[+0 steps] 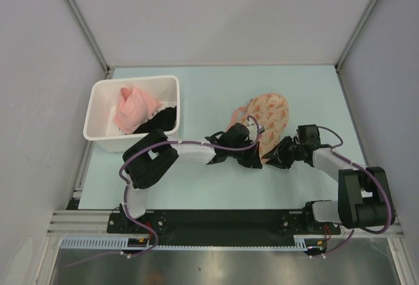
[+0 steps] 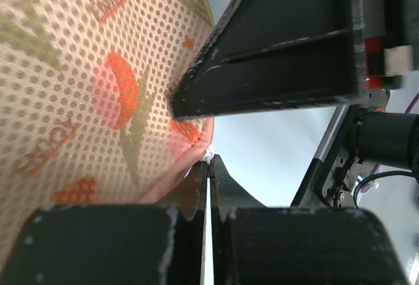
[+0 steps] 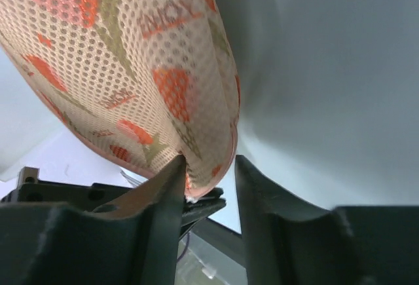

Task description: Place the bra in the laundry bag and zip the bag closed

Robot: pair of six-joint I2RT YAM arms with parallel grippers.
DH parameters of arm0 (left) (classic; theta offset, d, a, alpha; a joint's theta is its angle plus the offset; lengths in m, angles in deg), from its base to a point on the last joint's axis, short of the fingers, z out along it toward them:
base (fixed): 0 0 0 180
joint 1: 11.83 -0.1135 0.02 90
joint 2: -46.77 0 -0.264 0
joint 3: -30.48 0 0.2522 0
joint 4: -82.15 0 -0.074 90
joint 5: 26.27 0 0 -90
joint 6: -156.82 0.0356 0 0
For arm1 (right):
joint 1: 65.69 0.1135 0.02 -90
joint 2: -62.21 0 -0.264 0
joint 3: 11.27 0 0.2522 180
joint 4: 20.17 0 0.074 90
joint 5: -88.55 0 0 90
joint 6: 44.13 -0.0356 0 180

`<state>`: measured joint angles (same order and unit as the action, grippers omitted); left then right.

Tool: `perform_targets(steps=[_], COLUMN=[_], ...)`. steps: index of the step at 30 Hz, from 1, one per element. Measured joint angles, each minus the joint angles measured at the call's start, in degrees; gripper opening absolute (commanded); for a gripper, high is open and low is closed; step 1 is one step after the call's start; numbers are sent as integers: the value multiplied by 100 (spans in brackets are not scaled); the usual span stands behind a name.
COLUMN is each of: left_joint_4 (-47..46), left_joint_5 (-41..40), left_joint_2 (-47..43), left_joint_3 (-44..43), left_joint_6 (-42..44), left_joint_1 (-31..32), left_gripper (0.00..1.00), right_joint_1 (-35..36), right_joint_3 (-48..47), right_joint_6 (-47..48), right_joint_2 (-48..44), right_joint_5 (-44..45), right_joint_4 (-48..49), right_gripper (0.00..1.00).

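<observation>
The laundry bag (image 1: 270, 116) lies in the middle of the table, cream-peach mesh with orange print. The bra itself is hidden; only a thin pink loop (image 1: 237, 112) shows at the bag's left edge, and I cannot tell what it is. My left gripper (image 1: 251, 159) is at the bag's near rim, and in the left wrist view it (image 2: 211, 160) is shut on the small white zipper pull (image 2: 209, 156). My right gripper (image 1: 274, 156) is just beside it. In the right wrist view it (image 3: 209, 167) is open, with the bag's rim (image 3: 208, 179) between the jaws, touching one finger.
A white plastic bin (image 1: 101, 131) stands at the left, holding a pink cloth (image 1: 134, 109) and a black garment (image 1: 162, 121). Grey walls enclose the table on the left, back and right. The two grippers are nearly touching.
</observation>
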<state>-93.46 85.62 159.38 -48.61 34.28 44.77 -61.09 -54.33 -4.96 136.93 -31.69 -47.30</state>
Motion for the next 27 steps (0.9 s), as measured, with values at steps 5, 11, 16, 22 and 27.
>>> perform_targets(steps=[5, 11, 16, 22, 27], left_joint_4=[33, 70, 308, 549, 514], left_joint_5=[-52, -46, -33, -111, -2], left_joint_2=[0, -13, -310, -474, -485], left_joint_3=[7, 319, 717, 776, 774], left_joint_6=[11, 227, 752, 1307, 1261], left_joint_1=[-33, -321, -955, -1506, -1392], left_gripper=[0, 0, 0, 0, 0], right_joint_1=[20, -105, -387, -562, -529], right_joint_3=[-37, -227, -514, -1263, -2354], right_joint_6=[-61, 317, 1021, 1834, 2365], right_joint_2=[437, 584, 734, 1132, 2000], right_joint_5=[-72, -35, -26, -72, 0], right_joint_4=[254, 68, -302, -839, -1246], right_gripper=[4, 0, 0, 0, 24])
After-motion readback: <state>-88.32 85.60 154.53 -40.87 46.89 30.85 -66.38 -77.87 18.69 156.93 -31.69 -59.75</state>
